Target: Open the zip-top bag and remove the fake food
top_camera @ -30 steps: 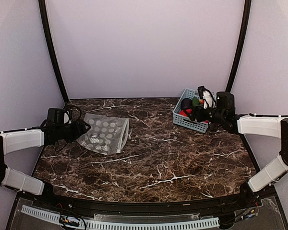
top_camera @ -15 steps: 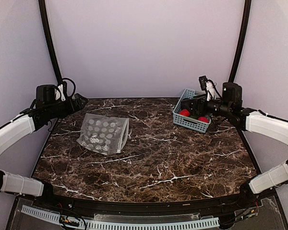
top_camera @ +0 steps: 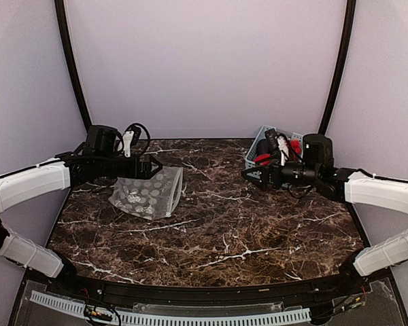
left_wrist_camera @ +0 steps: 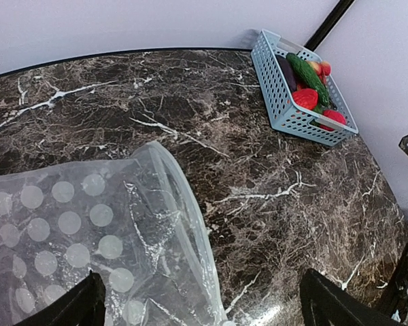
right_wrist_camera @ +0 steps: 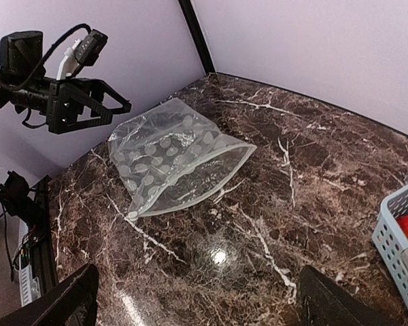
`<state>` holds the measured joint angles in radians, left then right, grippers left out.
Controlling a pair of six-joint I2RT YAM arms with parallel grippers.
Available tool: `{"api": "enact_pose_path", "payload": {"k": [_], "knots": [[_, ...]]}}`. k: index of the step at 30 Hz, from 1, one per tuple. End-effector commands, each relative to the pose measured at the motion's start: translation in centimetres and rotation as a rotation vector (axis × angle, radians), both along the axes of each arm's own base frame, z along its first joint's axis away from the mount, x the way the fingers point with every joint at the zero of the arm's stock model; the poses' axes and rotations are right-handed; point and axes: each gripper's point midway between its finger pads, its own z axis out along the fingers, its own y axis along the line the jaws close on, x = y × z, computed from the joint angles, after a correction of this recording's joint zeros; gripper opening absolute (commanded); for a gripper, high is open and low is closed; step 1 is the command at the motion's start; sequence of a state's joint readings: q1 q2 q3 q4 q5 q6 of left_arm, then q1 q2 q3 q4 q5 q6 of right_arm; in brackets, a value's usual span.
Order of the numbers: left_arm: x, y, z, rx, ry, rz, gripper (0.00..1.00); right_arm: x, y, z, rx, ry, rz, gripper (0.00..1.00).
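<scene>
The zip-top bag [top_camera: 147, 192], clear with pale dots, lies flat on the marble table at the left and looks empty. It also shows in the left wrist view [left_wrist_camera: 81, 231] and the right wrist view [right_wrist_camera: 170, 159]. The fake food [left_wrist_camera: 306, 85], an eggplant, a green piece and red pieces, lies in the light-blue basket [left_wrist_camera: 285, 119] at the back right. My left gripper [top_camera: 149, 168] is open and empty, hovering over the bag's far edge. My right gripper [top_camera: 249, 174] is open and empty, hovering just left of the basket and pointing at the bag.
The basket [top_camera: 260, 144] stands by the back right wall, partly hidden behind my right arm; its corner shows in the right wrist view [right_wrist_camera: 401, 251]. The left gripper [right_wrist_camera: 119, 109] shows there too. Dark frame posts rise at both back corners.
Both arms swung inward. The left gripper moved from the left wall to above the bag's far edge. The right gripper moved left, away from the basket. The bag has not moved.
</scene>
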<state>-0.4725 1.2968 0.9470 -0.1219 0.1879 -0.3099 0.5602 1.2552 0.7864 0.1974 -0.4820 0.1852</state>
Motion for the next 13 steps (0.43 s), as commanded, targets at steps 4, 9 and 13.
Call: {"api": "enact_pose_path", "payload": {"k": [4,9,13], "knots": [[-1.2,-1.6,-1.8,0.029,-0.004,-0.022,0.99,-1.9,0.5,-2.3,0.056,0.057,0.017,0.99],[-1.0,-1.8,-2.8,0.039,0.022,-0.009,0.99,-1.9,0.5,-3.1,0.050,0.071,0.016,0.99],[-0.7,-1.5,-3.1,0.046,0.027,0.020,0.99,-1.8,0.6,-3.4,0.045,0.072,0.014,0.99]]}}
